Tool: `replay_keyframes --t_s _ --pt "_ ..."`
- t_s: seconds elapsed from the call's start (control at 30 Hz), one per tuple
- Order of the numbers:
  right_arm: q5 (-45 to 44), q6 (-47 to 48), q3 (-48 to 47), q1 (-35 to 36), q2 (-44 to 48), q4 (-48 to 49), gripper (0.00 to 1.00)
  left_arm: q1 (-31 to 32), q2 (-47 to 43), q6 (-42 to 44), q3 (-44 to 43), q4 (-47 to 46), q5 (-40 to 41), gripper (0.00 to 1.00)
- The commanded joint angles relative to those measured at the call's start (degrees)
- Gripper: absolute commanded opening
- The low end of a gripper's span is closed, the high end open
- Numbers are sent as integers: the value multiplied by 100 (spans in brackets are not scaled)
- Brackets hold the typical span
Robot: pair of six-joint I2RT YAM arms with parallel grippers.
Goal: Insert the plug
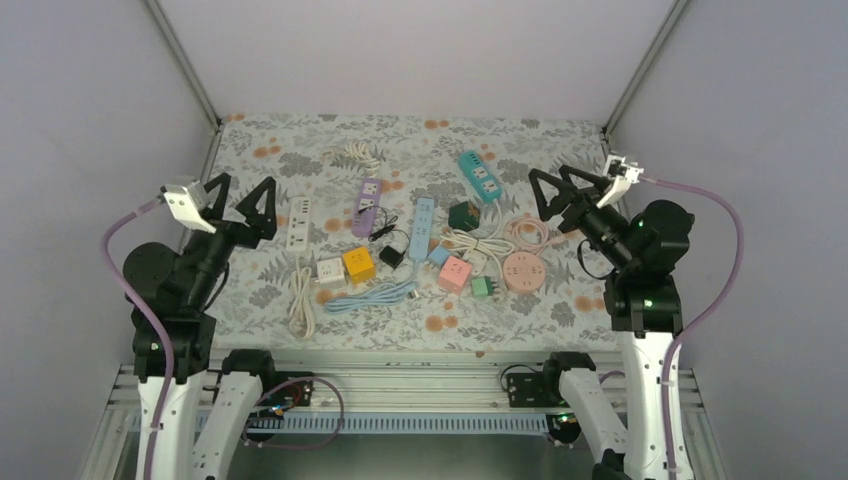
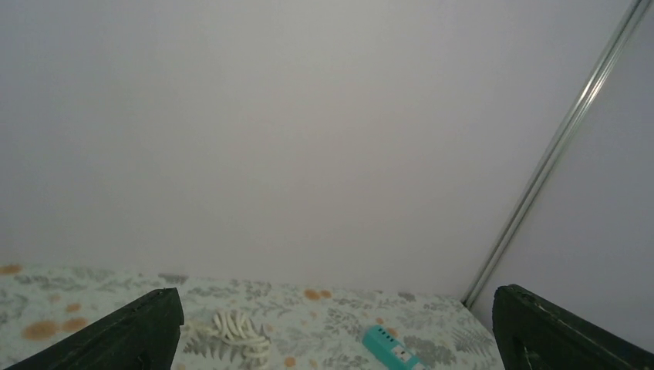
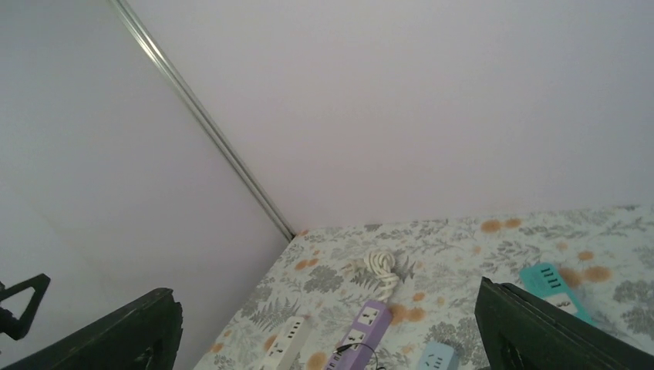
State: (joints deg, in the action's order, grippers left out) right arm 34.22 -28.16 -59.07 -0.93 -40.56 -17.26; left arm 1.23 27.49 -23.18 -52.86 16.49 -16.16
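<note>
- Both arms are already moving. We judge the step in hand is the approach, with nothing picked up yet.
- The left pincer (image 1: 245, 193) hangs above the left side of the desk (image 1: 300, 135), jaws wide apart and holding nothing.
- The right pincer (image 1: 555, 188) hangs above the right side, also wide open and empty.
- Both wrist views point mostly at the wall. The fingers sit in the bottom corners with nothing between them.
- The likely target is the black plug (image 1: 391, 256), lying mid-desk between the yellow cube (image 1: 358, 264) and the light-blue power strip (image 1: 423, 225).
- It sits just below the purple power strip (image 1: 367, 206), and a thin black cord runs up toward that strip.
- There are several strips and cords here, so we cannot tell for sure which plug or socket is meant.
- For the next move, we think one arm should tilt its wrist down to bring the plug into view.
- It should then descend and grip the plug body, leaving the prongs free.
- The plug is near the middle, so either arm could reach it. The other arm could steady the chosen strip.
</note>
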Motion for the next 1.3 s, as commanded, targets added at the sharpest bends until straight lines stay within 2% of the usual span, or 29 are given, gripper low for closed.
replay_keyframes --t_s 0.0,0.1,0.23,0.37,0.5,0.67,0.8,0.9,1.07,1.27 --pt "159 -326 198 -75 -89 374 97 -33 -41 -374 324 -82 -149 100" --pt "730 -337 405 -78 -299 575 96 -32 -118 -621 668 -400 -499 100" --pt "959 -484 753 66 -392 870 95 -36 -118 -666 1129 -1162 -1555 100" --pt "389 -318 806 759 -714 581 95 -27 -77 -819 1520 -1642 -2048 100" --pt "-802 -248 827 2109 -1258 291 95 10 196 -840 1542 -1528 -2145 100" --pt "-2715 -436 672 3547 -2197 -220 92 127 578 -812 1558 -1054 -1932 100" --pt "-3584 -559 459 4564 -3163 -330 92 276 791 -793 1583 -692 -1536 100" --pt "-3879 -695 -18 5105 -4195 -452 91 298 857 -806 1433 -319 -909 100" --pt "-3990 -608 -1035 5850 -5737 -228 92 290 1061 -659 629 757 337 100" --pt "-4157 -497 -1608 6144 -6820 109 93 287 1028 -730 632 911 334 100"
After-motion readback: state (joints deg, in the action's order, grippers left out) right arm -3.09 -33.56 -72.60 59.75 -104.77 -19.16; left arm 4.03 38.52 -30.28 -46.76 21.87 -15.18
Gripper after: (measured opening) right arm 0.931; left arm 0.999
